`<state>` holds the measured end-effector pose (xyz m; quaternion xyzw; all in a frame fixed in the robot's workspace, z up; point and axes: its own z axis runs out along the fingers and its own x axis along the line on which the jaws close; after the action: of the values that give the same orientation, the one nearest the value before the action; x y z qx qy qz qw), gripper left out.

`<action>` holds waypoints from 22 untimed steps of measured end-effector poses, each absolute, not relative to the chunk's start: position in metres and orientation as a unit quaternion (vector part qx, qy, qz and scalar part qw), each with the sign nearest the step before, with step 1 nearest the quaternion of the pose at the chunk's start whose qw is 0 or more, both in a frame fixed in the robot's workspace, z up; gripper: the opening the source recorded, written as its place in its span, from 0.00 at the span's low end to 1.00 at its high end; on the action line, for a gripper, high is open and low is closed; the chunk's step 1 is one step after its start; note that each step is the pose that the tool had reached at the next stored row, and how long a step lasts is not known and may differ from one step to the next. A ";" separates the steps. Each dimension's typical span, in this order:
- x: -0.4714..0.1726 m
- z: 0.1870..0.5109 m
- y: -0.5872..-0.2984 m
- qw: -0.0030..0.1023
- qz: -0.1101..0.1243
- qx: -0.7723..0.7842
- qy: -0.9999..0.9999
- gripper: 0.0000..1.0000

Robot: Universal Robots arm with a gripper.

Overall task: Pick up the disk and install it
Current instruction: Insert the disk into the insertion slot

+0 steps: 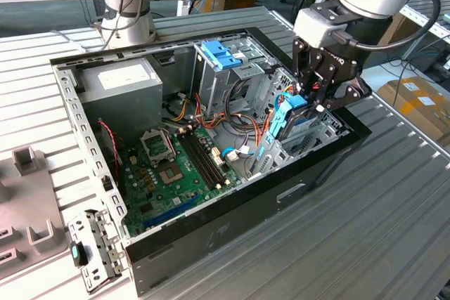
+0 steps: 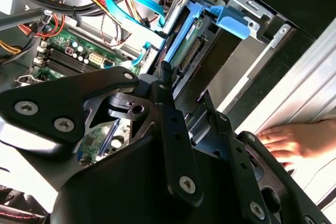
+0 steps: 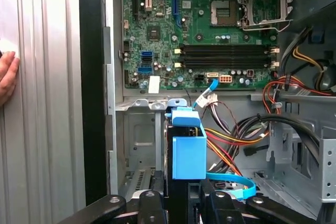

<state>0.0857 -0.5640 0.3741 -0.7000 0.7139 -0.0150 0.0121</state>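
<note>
Disk (image 1: 291, 114) stood on edge in a corner bay of the open computer case (image 1: 211, 238), clamped tight in the claw (image 1: 311, 107); both wrist views caught a hand (image 2: 294, 139) resting on the table (image 1: 365, 233) outside.

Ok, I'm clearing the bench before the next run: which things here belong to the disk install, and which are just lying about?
Job: the disk, held by the gripper; the open computer case.
Lying about: grey moulded fixture, loose metal panel, cardboard box, a person's hand beside the case.
</note>
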 end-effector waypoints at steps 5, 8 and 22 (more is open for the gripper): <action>0.086 0.369 -0.564 0.012 -0.015 -0.700 0.714 0.35; 0.086 0.369 -0.564 0.012 -0.015 -0.700 0.714 0.35; 0.086 0.368 -0.564 0.012 -0.015 -0.700 0.714 0.54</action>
<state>0.0857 -0.5642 0.3680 -0.7000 0.7139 -0.0152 0.0120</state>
